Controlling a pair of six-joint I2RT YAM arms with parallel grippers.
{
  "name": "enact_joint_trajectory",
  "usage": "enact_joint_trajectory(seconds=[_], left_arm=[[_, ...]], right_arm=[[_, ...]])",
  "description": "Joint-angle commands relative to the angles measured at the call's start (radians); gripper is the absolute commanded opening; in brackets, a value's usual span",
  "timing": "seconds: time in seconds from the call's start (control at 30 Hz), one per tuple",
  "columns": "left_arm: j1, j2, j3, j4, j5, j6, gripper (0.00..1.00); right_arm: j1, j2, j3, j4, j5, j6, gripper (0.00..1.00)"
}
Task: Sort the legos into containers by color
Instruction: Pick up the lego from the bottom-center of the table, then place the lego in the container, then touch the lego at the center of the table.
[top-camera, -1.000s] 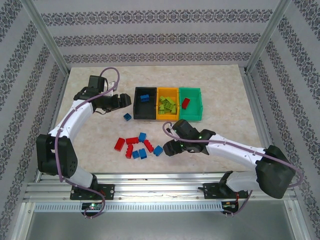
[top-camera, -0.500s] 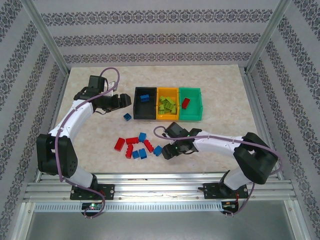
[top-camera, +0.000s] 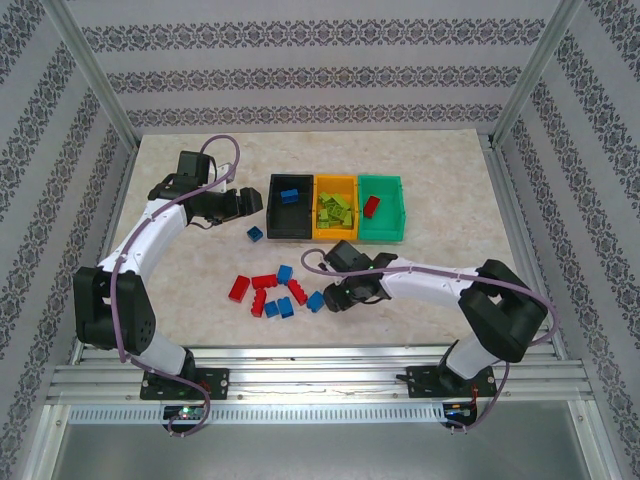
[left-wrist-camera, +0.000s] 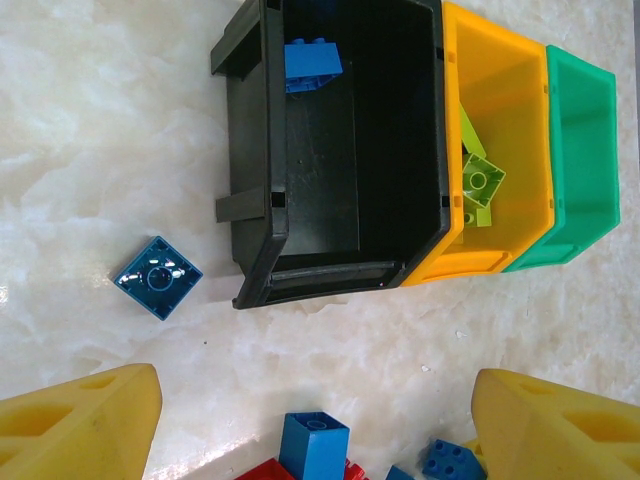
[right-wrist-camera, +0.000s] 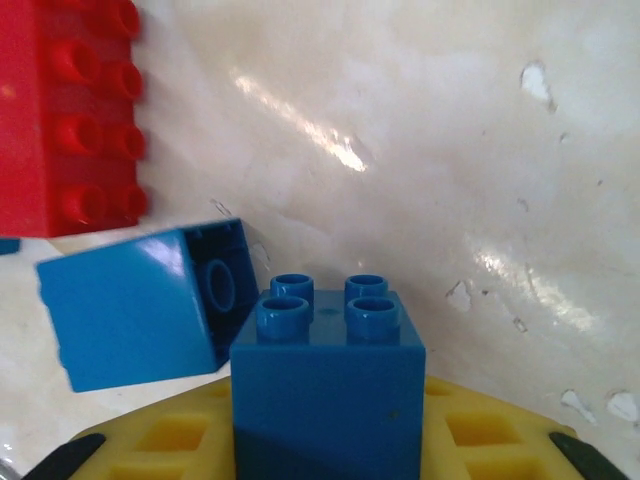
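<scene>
Nearward of the black bin (top-camera: 288, 207), the right gripper (top-camera: 333, 298) has its jaws closed on a blue square brick (right-wrist-camera: 328, 385), studs up. The left gripper (left-wrist-camera: 315, 385) hangs wide open and empty, just left of that bin.

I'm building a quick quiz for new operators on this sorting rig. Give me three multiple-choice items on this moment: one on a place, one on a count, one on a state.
1. Which bin holds a red lego? A black, B orange-yellow, C green.
2. How many legos lie in the black bin? A none, B one, C three.
3. How is the left gripper? A open and empty, B shut on a red lego, C shut on a bin's rim.

Answers:
1 C: the red lego lies inside the green bin.
2 B: a single blue lego lies in it.
3 A: its jaws stand wide apart with nothing between them.
</scene>
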Motion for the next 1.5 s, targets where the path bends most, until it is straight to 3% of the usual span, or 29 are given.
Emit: enact_joint_trajectory(seconds=[0.0, 0.17, 0.47, 0.7, 0.97, 1.23, 1.47], left_arm=[[0.005, -0.02, 0.012, 0.0, -0.005, 0.014, 0.81], [0.006, -0.046, 0.009, -0.002, -0.045, 0.024, 0.82], [0.02, -0.034, 0.011, -0.025, -0.092, 0.031, 0.82], [0.025, -0.028, 0.013, -0.028, -0.101, 0.039, 0.82], [0.025, 0.004, 0.022, -0.047, -0.114, 0.043, 0.82], [0.06, 0.061, 0.061, -0.109, -0.161, 0.07, 0.83], [0.119, 0.158, 0.143, -0.229, -0.145, 0.123, 0.83]], right_arm=[[-0.024, -0.007, 0.082, 0.001, 0.032, -0.04, 0.34], [-0.071, 0.07, 0.239, 0.031, 0.021, -0.053, 0.34], [-0.145, 0.382, 0.658, 0.036, -0.068, -0.04, 0.35], [-0.178, 0.528, 0.876, -0.042, -0.102, -0.074, 0.53], [-0.184, 0.369, 0.684, 0.014, -0.171, -0.094, 0.53], [-0.191, 0.112, 0.349, 0.112, -0.09, -0.152, 0.54], [-0.217, 0.001, 0.1, 0.252, -0.011, -0.19, 0.54]])
